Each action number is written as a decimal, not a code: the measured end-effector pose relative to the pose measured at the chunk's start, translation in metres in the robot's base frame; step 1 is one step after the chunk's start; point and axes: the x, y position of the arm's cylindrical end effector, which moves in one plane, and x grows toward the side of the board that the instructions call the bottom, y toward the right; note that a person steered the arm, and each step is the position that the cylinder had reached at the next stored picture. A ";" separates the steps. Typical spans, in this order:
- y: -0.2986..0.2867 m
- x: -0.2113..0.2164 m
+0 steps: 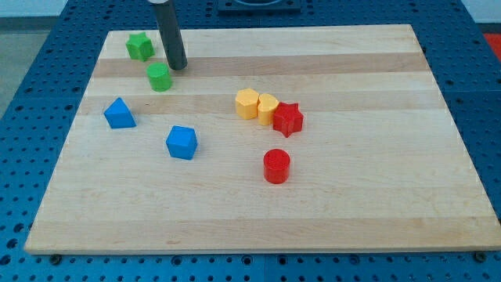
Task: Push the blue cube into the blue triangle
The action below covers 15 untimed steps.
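my tip [177, 66] on wooden board [352, 211], beside green cylinder [160, 77].

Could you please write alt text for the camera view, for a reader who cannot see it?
On a wooden board, my tip rests at the view's top left beside two green blocks, well away from the blue cube and, to its left, the blue triangle. Near the centre sit two yellow blocks, a red star and a red cylinder.
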 end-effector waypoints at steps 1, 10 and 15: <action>0.026 0.028; -0.065 0.038; 0.065 0.204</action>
